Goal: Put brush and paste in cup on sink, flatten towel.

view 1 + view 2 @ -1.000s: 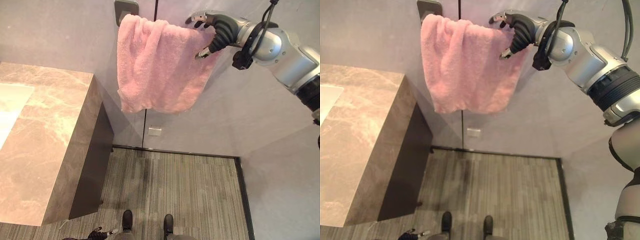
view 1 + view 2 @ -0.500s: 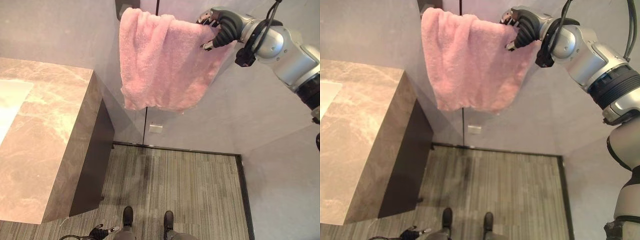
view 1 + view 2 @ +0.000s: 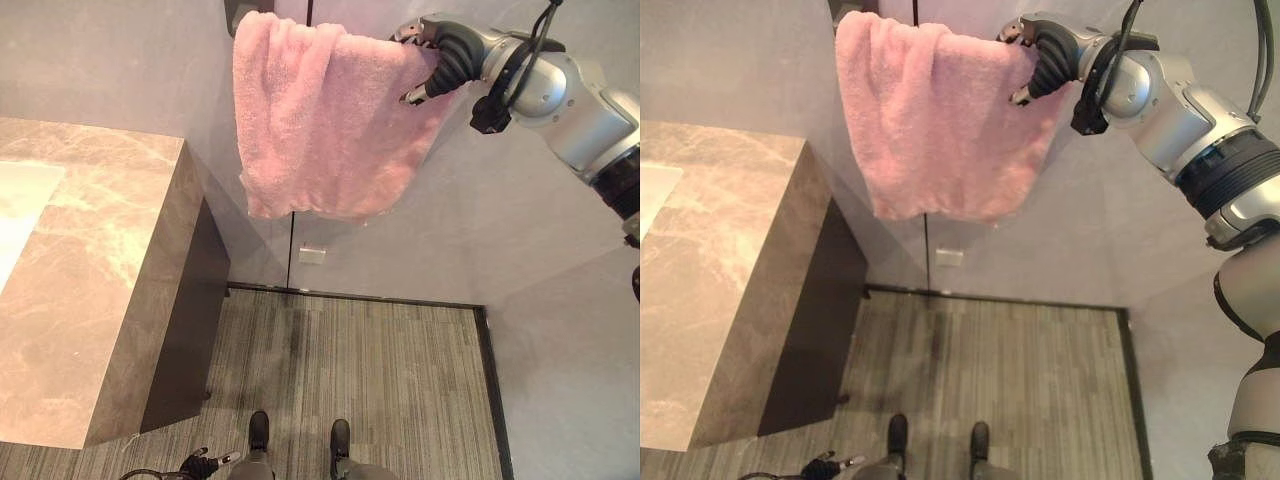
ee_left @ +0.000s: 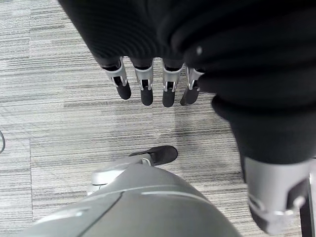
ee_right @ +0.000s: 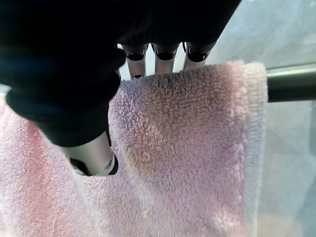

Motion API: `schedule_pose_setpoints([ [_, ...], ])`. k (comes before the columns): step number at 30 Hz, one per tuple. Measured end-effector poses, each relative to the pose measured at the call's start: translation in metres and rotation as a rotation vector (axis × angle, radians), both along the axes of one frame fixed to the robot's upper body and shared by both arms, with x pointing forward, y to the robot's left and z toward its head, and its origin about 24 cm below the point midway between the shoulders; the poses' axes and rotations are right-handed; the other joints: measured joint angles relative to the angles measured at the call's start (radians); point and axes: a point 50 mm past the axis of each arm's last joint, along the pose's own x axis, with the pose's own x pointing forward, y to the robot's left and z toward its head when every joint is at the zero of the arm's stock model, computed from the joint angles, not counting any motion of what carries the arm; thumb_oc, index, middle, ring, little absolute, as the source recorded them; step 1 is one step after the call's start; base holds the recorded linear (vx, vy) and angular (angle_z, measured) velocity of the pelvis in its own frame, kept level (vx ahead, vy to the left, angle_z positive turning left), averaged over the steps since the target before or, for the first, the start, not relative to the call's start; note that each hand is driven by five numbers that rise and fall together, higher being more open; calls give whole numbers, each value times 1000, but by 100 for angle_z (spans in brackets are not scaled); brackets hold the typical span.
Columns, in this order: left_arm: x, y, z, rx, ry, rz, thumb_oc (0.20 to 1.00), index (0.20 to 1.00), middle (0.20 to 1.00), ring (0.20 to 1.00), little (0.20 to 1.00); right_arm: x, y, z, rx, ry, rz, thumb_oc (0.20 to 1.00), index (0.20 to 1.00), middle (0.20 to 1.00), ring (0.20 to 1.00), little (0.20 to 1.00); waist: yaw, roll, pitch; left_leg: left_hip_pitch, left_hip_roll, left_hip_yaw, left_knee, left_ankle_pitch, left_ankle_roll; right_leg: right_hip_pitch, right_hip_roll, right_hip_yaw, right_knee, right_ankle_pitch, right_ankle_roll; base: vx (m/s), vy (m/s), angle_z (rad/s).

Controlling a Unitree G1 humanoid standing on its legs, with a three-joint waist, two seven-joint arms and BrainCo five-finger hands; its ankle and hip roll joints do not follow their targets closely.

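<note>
Soft even indoor light, no hard glare, pale sheen on marble worktop point(image 3: 90, 260), faint shadow under pink towel point(image 3: 320, 110) on wall, carpet floor point(image 3: 380, 390) w/ dim streak, right wrist view close, towel pile slightly soft, backlit.

pink towel point(image 3: 935, 120): hangs high on the grey wall, lower edge uneven | right hand point(image 3: 1043, 60): at towel's upper right corner, fingers curled over the top edge, still open around the cloth | marble table point(image 3: 710, 270): at left, below the towel | floor point(image 3: 990, 380): striped carpet
</note>
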Motion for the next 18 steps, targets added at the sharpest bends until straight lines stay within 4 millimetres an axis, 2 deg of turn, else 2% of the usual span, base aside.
schedule_pose_setpoints([
  [3,0,0,0,0,0,0,1000,1000,1000,1000,1000,1,-3,0,-20,-7,-22,586,586,586,586,586,-1,4,3,-2,0,0,0,0,0,-2,0,0,0,0,0,0,0,0],
  [14,5,-1,1,-1,-11,-4,1000,1000,1000,1000,1000,2,-13,1,-51,-22,-65,561,561,561,561,561,-5,3,4,-12,0,-2,0,0,0,-10,1,-1,0,1,-1,0,0,0],
  [16,5,-1,1,-1,-11,-4,1000,1000,1000,1000,1000,2,-14,1,-55,-23,-71,517,517,517,517,517,-6,2,5,-12,0,-2,0,1,0,-10,1,-2,0,1,-1,0,0,0],
  [18,5,-1,1,-1,-11,-4,1000,1000,1000,1000,1000,2,-15,1,-70,-29,-78,517,517,517,517,517,-7,2,5,-12,0,-2,0,1,0,-10,1,-2,0,1,-1,0,0,0],
])
